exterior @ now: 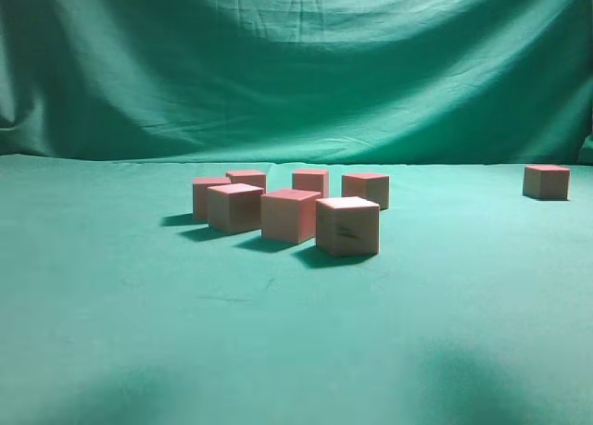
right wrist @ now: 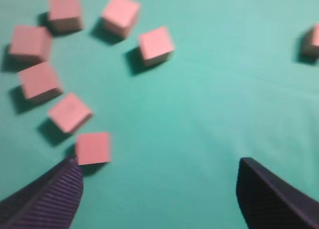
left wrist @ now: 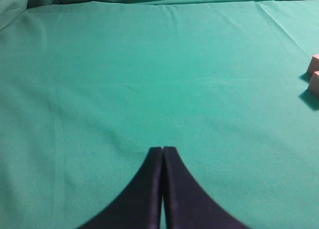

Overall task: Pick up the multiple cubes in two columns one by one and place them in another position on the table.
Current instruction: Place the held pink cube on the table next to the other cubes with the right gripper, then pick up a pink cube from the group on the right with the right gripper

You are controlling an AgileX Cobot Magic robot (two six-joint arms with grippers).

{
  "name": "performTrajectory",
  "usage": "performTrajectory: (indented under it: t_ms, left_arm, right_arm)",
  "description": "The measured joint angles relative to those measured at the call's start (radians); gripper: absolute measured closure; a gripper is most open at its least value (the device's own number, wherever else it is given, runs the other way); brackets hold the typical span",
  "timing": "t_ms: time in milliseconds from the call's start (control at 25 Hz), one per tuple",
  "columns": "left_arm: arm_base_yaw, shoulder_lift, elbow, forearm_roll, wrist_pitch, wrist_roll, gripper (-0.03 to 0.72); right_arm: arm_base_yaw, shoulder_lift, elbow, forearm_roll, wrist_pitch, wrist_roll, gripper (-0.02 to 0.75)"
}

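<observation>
Hovering right claw (right wrist: 159,189) spread wide above cubes (right wrist: 92,148), left claw (left wrist: 162,151) closed, empty.

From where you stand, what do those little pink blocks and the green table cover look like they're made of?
The blocks look like wood: sharp edges, tan sides with a faint grain-like dark streak on the nearest one, and matte reddish-pink tops that seem painted, though plastic can't be ruled out. The table cover looks like smooth woven cloth, matte and without shine, with faint creases showing in the left wrist view.
</observation>
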Motion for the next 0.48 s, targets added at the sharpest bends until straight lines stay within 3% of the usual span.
performTrajectory:
  t_ms: [160,480]
  left_arm:
    - [0.0,0.0,0.0,0.0,0.0,0.0,0.688]
    - [0.0,0.0,0.0,0.0,0.0,0.0,0.688]
  right_arm:
    - [-0.089,-0.118,-0.013,-0.034,0.1,0.004,0.125]
    - [-0.429,-0.175,-0.019,0.001,0.165,-0.15,0.125]
